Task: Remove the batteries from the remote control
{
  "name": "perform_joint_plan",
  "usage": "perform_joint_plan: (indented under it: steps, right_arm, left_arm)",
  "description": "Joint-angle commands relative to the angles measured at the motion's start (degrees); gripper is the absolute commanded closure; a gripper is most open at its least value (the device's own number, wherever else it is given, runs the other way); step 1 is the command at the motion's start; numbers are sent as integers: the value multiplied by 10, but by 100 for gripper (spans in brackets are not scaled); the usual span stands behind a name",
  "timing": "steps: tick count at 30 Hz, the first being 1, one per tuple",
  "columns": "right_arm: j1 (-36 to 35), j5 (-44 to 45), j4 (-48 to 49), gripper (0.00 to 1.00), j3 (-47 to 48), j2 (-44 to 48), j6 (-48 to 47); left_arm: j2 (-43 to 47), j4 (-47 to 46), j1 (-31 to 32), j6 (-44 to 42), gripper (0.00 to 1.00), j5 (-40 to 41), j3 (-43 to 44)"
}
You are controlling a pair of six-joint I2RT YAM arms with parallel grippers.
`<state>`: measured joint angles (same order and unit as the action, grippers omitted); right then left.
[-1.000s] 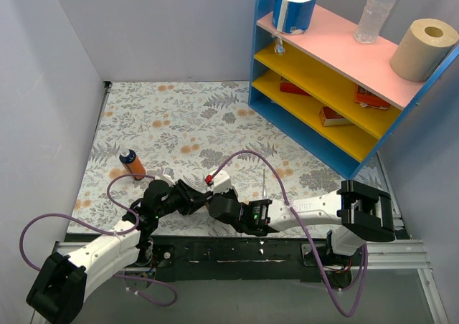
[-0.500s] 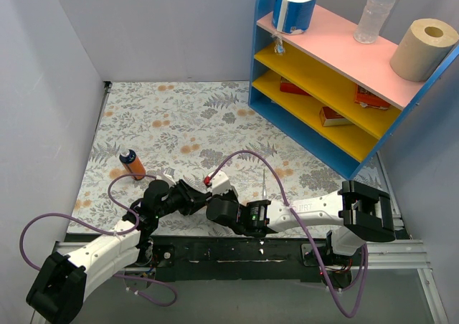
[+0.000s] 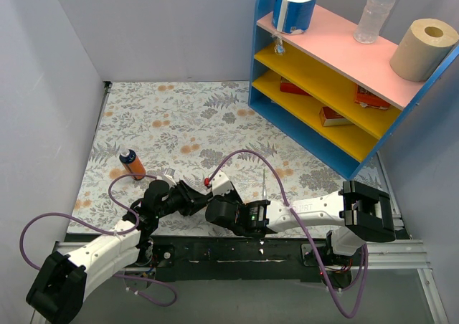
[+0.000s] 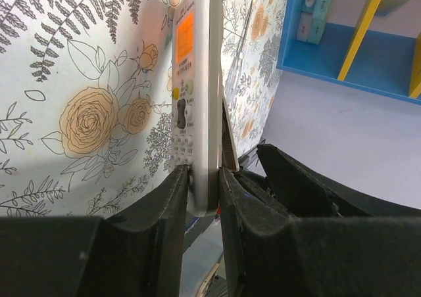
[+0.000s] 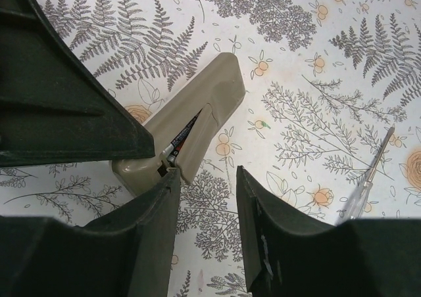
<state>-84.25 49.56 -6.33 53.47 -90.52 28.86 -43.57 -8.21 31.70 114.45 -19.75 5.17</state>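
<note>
Remote [image 4: 197, 100] on edge at worktop [image 3: 179, 123] 7 o'clock, clamped in left tool [image 4: 204, 179]. Right tool [image 5: 205, 179] apart, one fingertip at ajar lid [image 5: 197, 139]; battery [image 5: 179, 139] peeking out. Risk: hard prying twists Remote from clamp, or battery springs free and rolls off near edge.

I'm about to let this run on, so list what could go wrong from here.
1. The left pincer clamps the remote only near one end, by its front and back; prying could twist it loose.
2. The lid is ajar with a battery showing in the gap; if it springs open, either may drop to the table.
3. The right pincer works right against the left one; they may knock.
</note>
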Motion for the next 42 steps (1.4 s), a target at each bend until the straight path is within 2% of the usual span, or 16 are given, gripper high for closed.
perform_joint_plan:
  steps: [1,8,21,28,30,34,37,42]
  right_arm:
    - [2,42,-8,54,14,15,-7]
    - [1,57,-8,54,0,25,-7]
    - [9,91,-38,54,-79,93,74]
    - [27,71,10,53,-144,142,67]
    - [29,38,57,52,-166,162,39]
    - [45,-5,95,50,-196,190,44]
    - [53,-9,85,49,-202,202,57]
    - [84,-41,71,49,-215,222,80]
  left_arm:
    - [1,-5,2,-1,100,-13,1]
    - [-6,-5,3,-3,100,-7,-8]
    - [-10,-5,3,-16,100,8,-17]
    - [-20,-5,4,-27,100,21,-21]
    - [-23,-5,4,-33,100,23,-19]
    - [-37,-4,4,-42,100,27,-15]
    - [-48,-5,3,-43,87,26,-13]
    - [-62,-6,3,-48,75,28,-8]
